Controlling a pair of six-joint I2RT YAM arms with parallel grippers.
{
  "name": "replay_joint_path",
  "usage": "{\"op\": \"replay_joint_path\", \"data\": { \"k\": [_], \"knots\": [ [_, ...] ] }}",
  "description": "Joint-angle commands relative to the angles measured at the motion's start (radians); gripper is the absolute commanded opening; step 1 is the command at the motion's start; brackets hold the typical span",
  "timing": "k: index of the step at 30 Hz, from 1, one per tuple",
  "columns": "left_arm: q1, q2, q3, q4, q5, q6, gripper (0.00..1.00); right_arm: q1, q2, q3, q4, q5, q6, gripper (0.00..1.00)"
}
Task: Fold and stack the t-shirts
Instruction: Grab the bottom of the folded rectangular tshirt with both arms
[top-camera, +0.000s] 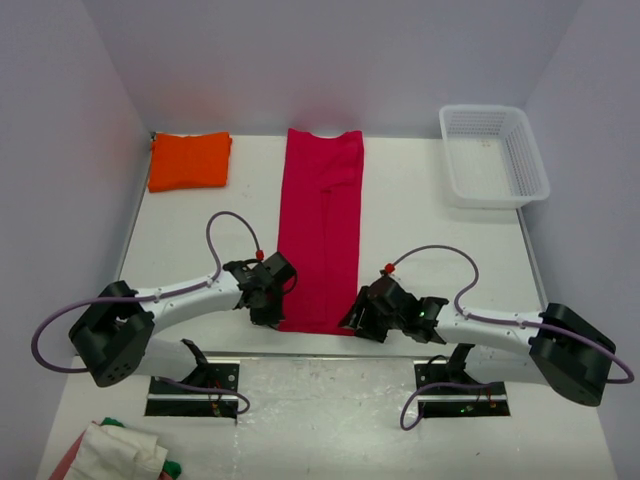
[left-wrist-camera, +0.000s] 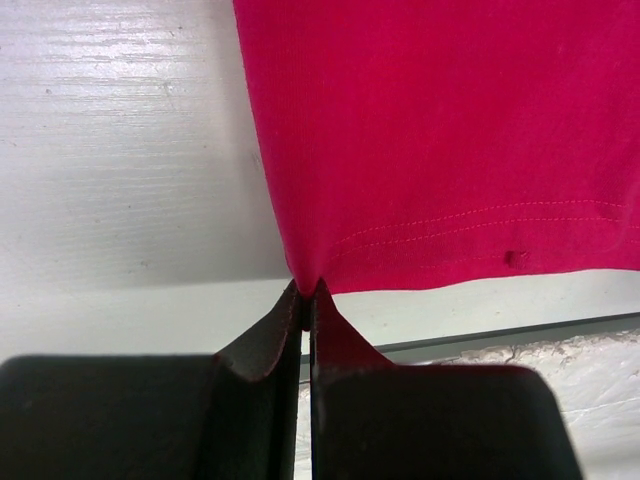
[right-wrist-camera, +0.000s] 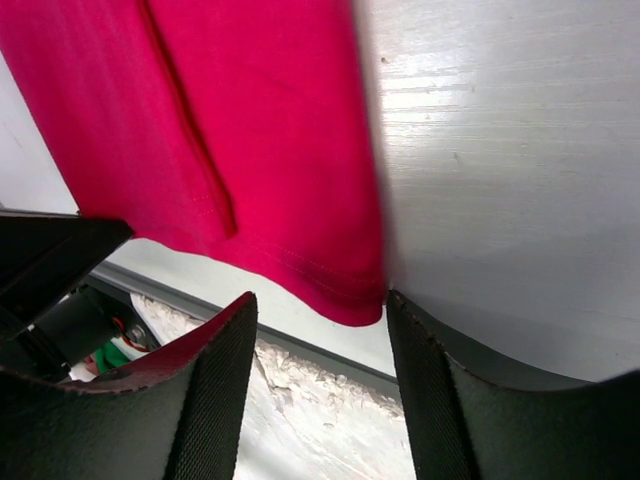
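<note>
At near hem of long fine-knit crimson t-shirt (top-camera: 322, 220): left corner clamped by left gripper (left-wrist-camera: 305, 295), right straddled by parted right gripper (right-wrist-camera: 320, 300).

The crimson t-shirt (top-camera: 322, 230) lies flat, folded lengthwise into a long narrow strip. It runs from the far edge of the table (top-camera: 430, 250) to its near edge, about midway across, and its sleeves seem tucked inside. The orange t-shirt (top-camera: 190, 160) sits folded into a compact rectangle at the far left corner.
</note>
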Motion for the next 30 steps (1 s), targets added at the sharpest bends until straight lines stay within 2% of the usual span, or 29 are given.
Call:
{"op": "replay_joint_path", "data": {
  "k": [1,7,15,18,19,20,30],
  "knots": [
    [-0.007,-0.039,-0.014,-0.018,0.011,-0.006,0.00,0.010,0.032,-0.049,-0.154,0.081,0.026,0.56],
    [-0.006,-0.060,-0.028,-0.023,0.011,-0.007,0.00,0.010,0.075,-0.052,-0.163,0.126,0.072,0.50],
    [-0.007,-0.080,-0.037,-0.028,0.021,-0.007,0.00,0.010,0.160,-0.046,-0.119,0.118,0.085,0.38],
    [-0.006,-0.088,-0.037,-0.028,0.022,-0.007,0.00,0.010,0.174,-0.046,-0.104,0.101,0.086,0.23],
    [-0.006,-0.088,-0.037,-0.029,0.022,-0.007,0.00,0.013,0.176,-0.044,-0.105,0.100,0.088,0.04],
    [-0.006,-0.091,-0.037,-0.032,0.018,-0.007,0.00,0.020,0.171,-0.041,-0.116,0.103,0.092,0.00],
    [-0.006,-0.098,-0.057,-0.051,0.005,-0.013,0.00,0.064,0.090,-0.017,-0.306,0.198,0.163,0.00]
  ]
}}
